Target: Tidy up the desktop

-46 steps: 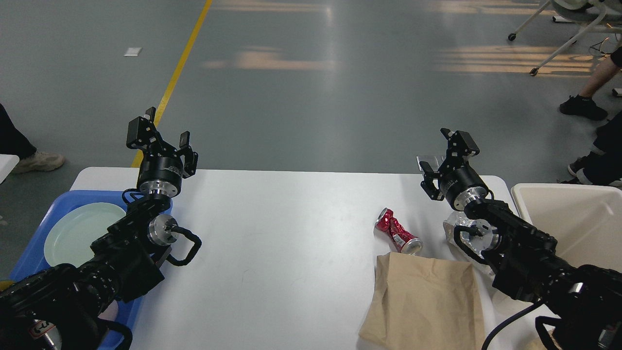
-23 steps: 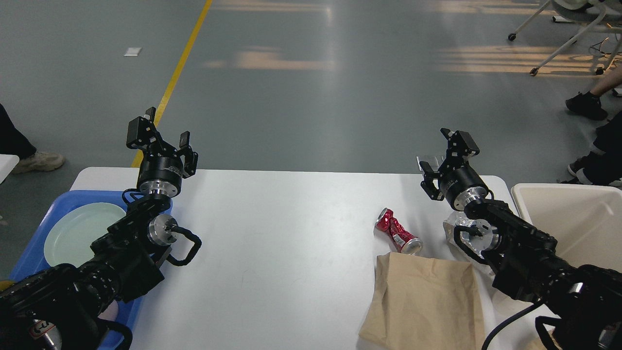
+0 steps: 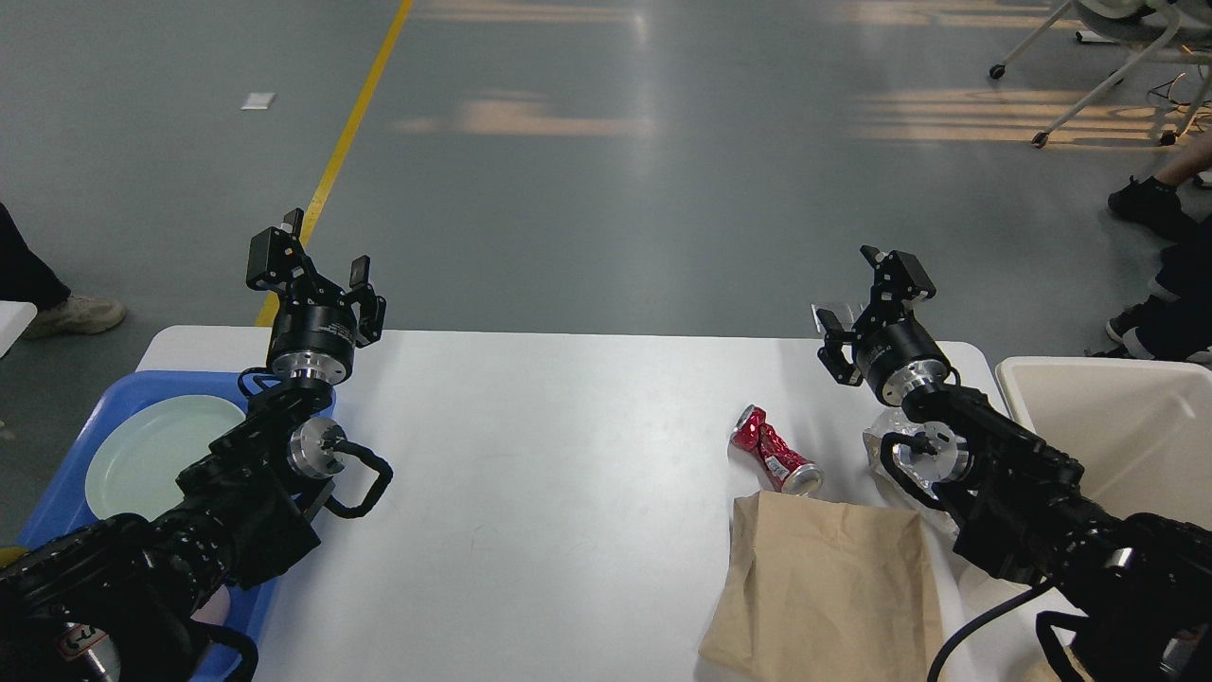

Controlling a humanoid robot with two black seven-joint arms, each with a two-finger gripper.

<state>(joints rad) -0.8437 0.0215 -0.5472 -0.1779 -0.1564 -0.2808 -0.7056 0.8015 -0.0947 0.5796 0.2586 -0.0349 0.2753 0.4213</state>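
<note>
— What do the grippers show?

— I see my left gripper (image 3: pixel 317 265) raised over the far left edge of the desktop (image 3: pixel 568 455), its fingers spread wide and holding nothing. My right gripper (image 3: pixel 866 303) is up at the far right, also wide apart and empty.

— And the things around them?

— At 7 o'clock from the left gripper a pale plate (image 3: pixel 156 450) lies in the blue tray (image 3: pixel 66 474). At 7 o'clock from the right gripper lies a crushed red can (image 3: pixel 772 450), touching the brown bag (image 3: pixel 828 587). Crumpled foil (image 3: pixel 881 440) sits under my right arm. The beige bin (image 3: pixel 1117 426) stands at 4 o'clock.
</note>
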